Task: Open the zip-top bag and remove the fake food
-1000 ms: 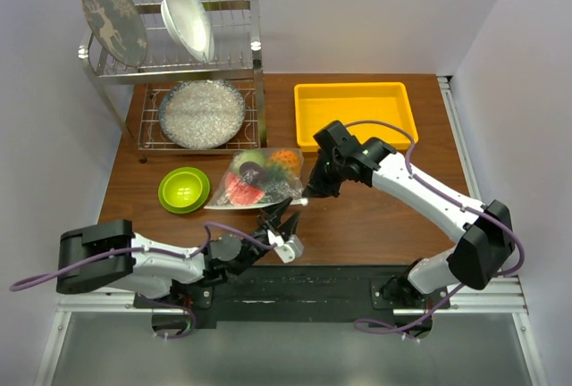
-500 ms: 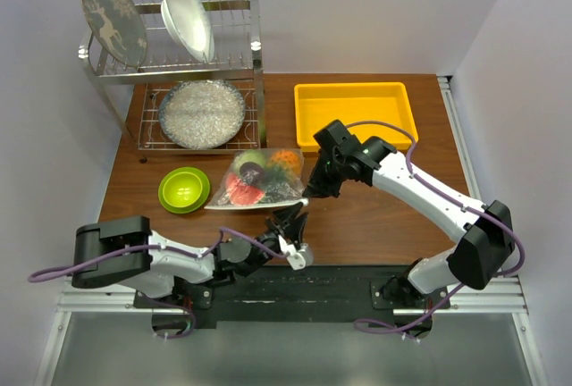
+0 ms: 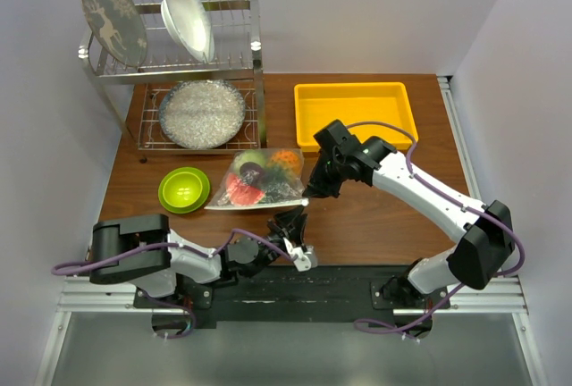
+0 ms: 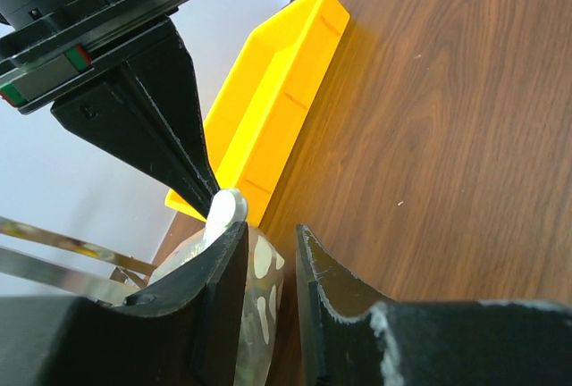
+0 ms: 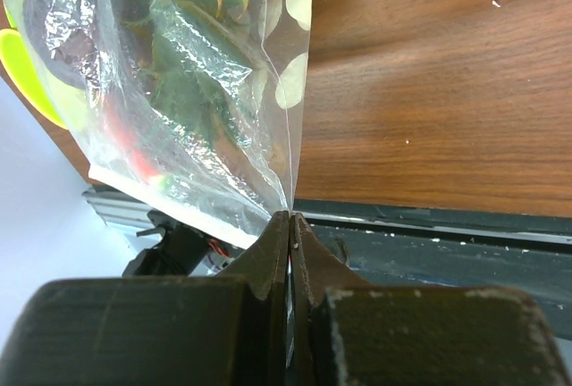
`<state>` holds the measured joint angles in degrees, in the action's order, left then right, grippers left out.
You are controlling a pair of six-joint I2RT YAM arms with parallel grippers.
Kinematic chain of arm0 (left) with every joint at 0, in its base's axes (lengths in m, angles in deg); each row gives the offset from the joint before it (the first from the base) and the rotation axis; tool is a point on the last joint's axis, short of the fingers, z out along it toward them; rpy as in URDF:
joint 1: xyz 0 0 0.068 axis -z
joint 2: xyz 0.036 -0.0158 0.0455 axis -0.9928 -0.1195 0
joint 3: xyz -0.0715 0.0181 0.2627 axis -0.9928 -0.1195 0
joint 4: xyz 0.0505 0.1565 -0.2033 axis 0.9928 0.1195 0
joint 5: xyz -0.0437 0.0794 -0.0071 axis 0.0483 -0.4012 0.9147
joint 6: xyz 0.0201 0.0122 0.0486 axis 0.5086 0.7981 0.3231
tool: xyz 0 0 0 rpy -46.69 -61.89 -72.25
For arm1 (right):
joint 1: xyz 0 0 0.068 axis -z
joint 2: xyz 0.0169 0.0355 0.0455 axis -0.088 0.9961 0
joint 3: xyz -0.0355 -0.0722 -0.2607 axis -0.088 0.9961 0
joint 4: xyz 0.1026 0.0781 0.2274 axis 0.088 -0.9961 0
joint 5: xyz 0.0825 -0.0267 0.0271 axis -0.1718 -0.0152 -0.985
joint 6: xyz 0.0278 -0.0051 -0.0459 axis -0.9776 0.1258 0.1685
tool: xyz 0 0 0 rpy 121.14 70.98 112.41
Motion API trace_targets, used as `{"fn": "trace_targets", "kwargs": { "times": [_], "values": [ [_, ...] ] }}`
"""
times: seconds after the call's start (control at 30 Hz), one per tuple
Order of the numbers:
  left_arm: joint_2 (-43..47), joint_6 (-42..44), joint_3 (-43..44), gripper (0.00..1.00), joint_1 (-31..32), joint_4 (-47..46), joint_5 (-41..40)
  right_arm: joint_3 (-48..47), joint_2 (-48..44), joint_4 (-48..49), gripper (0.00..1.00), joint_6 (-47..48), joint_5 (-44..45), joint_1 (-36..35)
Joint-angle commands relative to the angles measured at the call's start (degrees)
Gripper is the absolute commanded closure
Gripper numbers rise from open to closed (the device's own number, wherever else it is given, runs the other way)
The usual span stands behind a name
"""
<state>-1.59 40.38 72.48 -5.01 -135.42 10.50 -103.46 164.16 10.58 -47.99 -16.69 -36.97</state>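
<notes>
The zip-top bag [image 3: 279, 191] is held up over the table's middle, clear with white dots, holding the fake food [image 3: 254, 176]: red, orange, green and dark pieces. My right gripper [image 3: 310, 195] is shut on the bag's right corner; in the right wrist view its jaws [image 5: 290, 218] pinch the bag's edge [image 5: 223, 136], with the fruits [image 5: 183, 55] above. My left gripper [image 3: 290, 222] sits at the bag's near right edge. In the left wrist view it [image 4: 271, 230] stands narrowly open, the dotted bag edge [image 4: 261, 270] between the fingers, touching the left one. A white tab [image 4: 225, 207] shows at the right gripper's tip.
A yellow bin [image 3: 354, 113] stands behind the right gripper and shows in the left wrist view [image 4: 268, 109]. A lime-green bowl [image 3: 184, 189] sits left of the bag. A metal dish rack [image 3: 179, 73] with plates fills the back left.
My left arm has shifted slightly right, keeping its gripper at the bag's near right edge. The right gripper and the bag have stayed put.
</notes>
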Motion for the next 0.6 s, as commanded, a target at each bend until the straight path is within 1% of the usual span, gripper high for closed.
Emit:
{"fn": "trace_targets", "kwargs": {
  "times": [0.0, 0.13, 0.3, 0.57],
  "values": [
    [-0.4, 0.9, 2.1, 0.68, -0.4, -12.5, -0.6, -1.8, -0.5, -1.1, 1.0, -1.4, -0.9, -0.3],
    [0.0, 0.6, 2.3, 0.69, -1.4, -12.1, 0.0, -1.9, -0.5, -1.1, 1.0, -1.4, -0.7, -0.5],
    [1.1, -2.1, 3.0, 0.7, -2.8, -10.3, 1.6, -1.9, -0.2, -1.1, 1.0, -1.6, -0.7, -0.4],
    [1.4, -4.5, 2.8, 0.73, -3.3, -8.6, 1.4, -2.7, 0.2, -2.3, 1.0, -2.9, -0.8, -0.6]
  ]
}}
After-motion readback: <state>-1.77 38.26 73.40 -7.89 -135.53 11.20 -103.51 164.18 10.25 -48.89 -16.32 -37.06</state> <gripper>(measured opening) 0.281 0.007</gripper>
